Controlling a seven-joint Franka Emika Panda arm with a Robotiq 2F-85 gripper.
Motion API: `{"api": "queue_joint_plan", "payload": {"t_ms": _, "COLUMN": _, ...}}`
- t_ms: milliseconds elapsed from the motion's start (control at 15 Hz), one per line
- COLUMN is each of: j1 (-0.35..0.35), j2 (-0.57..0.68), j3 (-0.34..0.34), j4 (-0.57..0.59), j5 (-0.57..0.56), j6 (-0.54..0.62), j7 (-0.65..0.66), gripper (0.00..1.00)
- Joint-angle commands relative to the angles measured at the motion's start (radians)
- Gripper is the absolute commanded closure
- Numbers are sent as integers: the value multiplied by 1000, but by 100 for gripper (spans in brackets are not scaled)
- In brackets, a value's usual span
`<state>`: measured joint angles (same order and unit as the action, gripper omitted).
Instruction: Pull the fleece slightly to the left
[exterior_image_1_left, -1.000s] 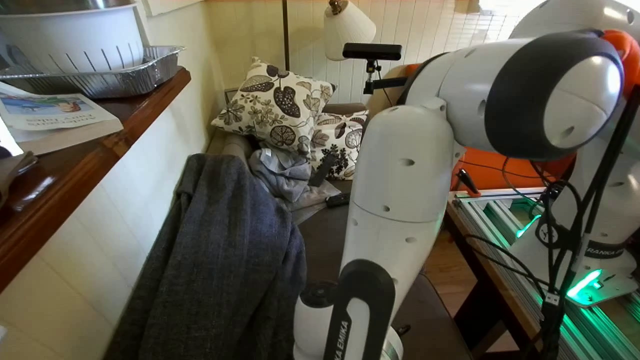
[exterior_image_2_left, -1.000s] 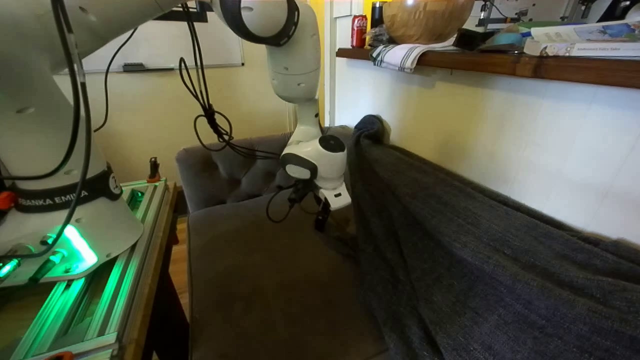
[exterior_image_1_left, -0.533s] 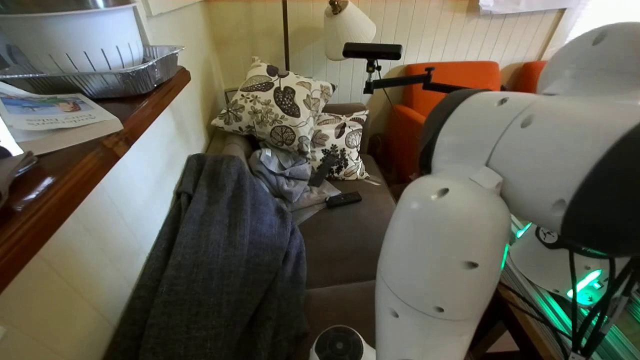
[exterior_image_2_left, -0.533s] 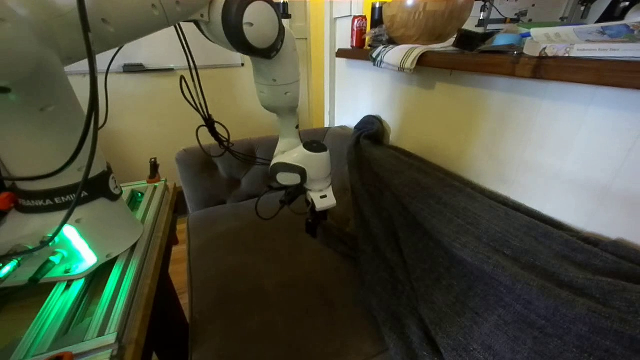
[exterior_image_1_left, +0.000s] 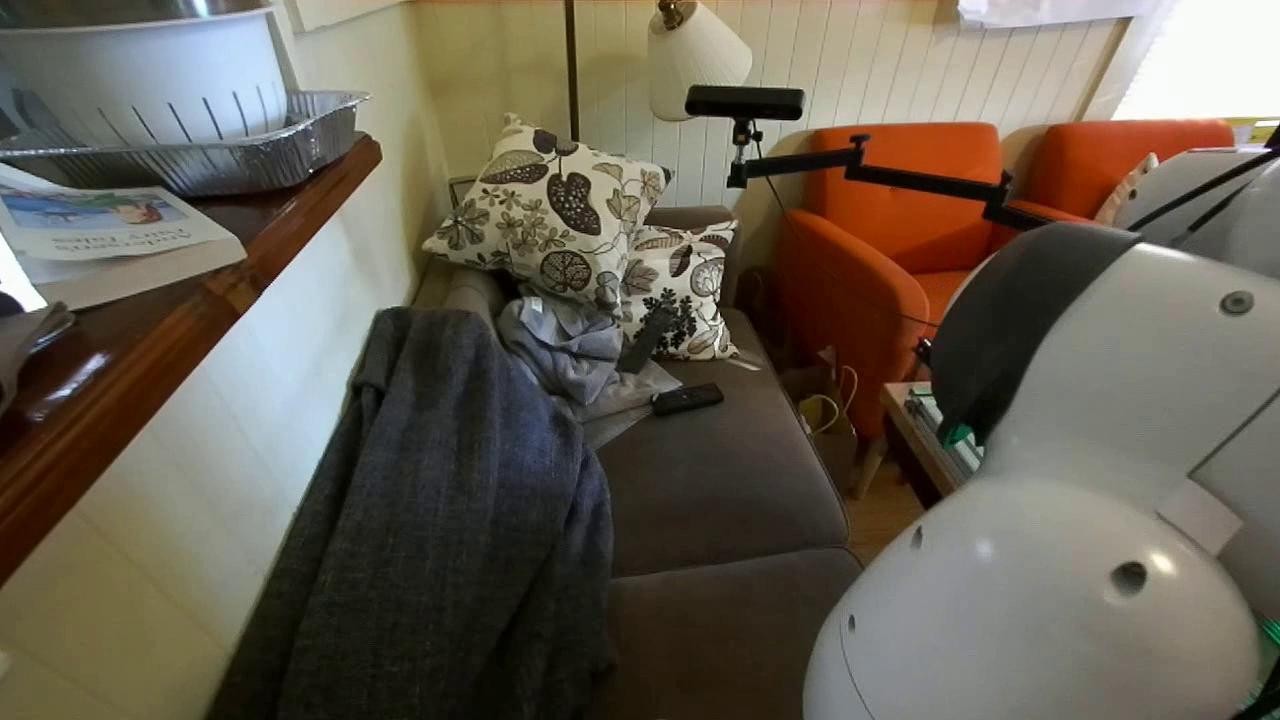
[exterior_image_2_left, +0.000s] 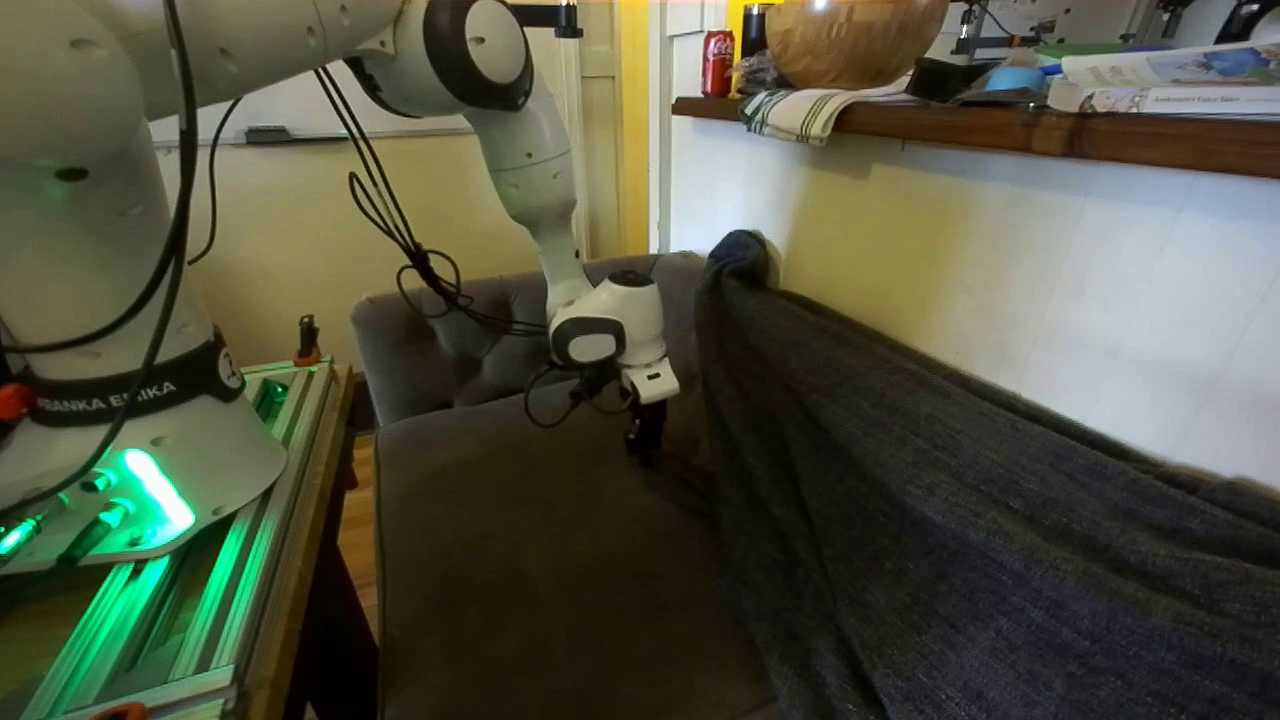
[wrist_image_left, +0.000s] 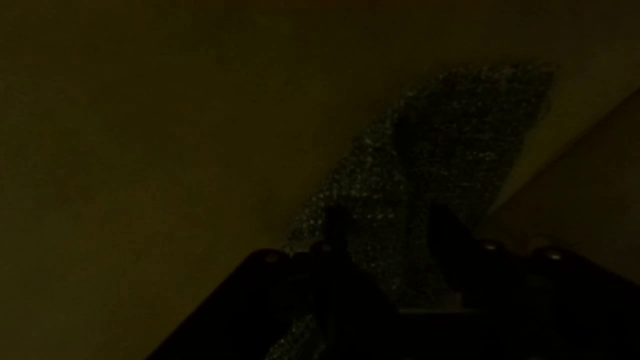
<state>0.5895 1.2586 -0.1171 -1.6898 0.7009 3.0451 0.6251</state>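
The fleece (exterior_image_1_left: 450, 500), a dark grey-blue rumpled blanket, drapes over the sofa back in both exterior views; its long folds (exterior_image_2_left: 960, 520) come down to the seat. In the wrist view, very dark, a speckled corner of the fleece (wrist_image_left: 465, 115) lies beneath and between the fingers. My gripper (wrist_image_left: 390, 222) points down with a clear gap between its fingertips, so it stands open, part way. In an exterior view the gripper (exterior_image_2_left: 645, 440) is low over the seat, just beside the fleece's hanging edge. Whether the fingers touch the cloth cannot be made out.
The sofa seat (exterior_image_2_left: 540, 570) spreads under the gripper, with its tufted arm (exterior_image_2_left: 430, 350) behind. Patterned pillows (exterior_image_1_left: 560, 210), a grey cloth (exterior_image_1_left: 565, 345) and a remote (exterior_image_1_left: 688, 399) are at the far end. A wooden ledge (exterior_image_2_left: 1000, 125) with household items runs above the fleece.
The arm's upper links swing nearer to the camera in an exterior view. The gripper shifts slightly left, then back right beside the fleece. The fleece has not visibly moved.
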Motion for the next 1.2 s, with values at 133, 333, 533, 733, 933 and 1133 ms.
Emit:
{"api": "queue_joint_plan", "payload": {"t_ms": 133, "j1": 21, "j2": 94, "j3": -40, "j4": 133, "j5": -143, "j6": -115, "j7": 151, "gripper": 89}}
{"api": "queue_joint_plan", "payload": {"t_ms": 333, "j1": -1, "j2": 116, "j3": -31, "j4": 168, "j5": -227, "j6": -160, "j7": 204, "gripper": 100}}
{"api": "queue_joint_plan", "payload": {"t_ms": 533, "j1": -37, "j2": 106, "j3": 6, "j4": 179, "j5": -289, "j6": -184, "j7": 213, "gripper": 99}}
{"api": "queue_joint_plan", "payload": {"t_ms": 733, "j1": -136, "j2": 78, "j3": 170, "j4": 185, "j5": -326, "j6": -164, "j7": 87, "gripper": 99}}
{"api": "queue_joint_plan", "payload": {"t_ms": 933, "j1": -177, "j2": 86, "j3": 301, "j4": 201, "j5": -334, "j6": -177, "j7": -2, "gripper": 99}}
{"api": "queue_joint_plan", "payload": {"t_ms": 1133, "j1": -204, "j2": 101, "j3": 420, "j4": 204, "j5": -326, "j6": -177, "j7": -113, "gripper": 99}}
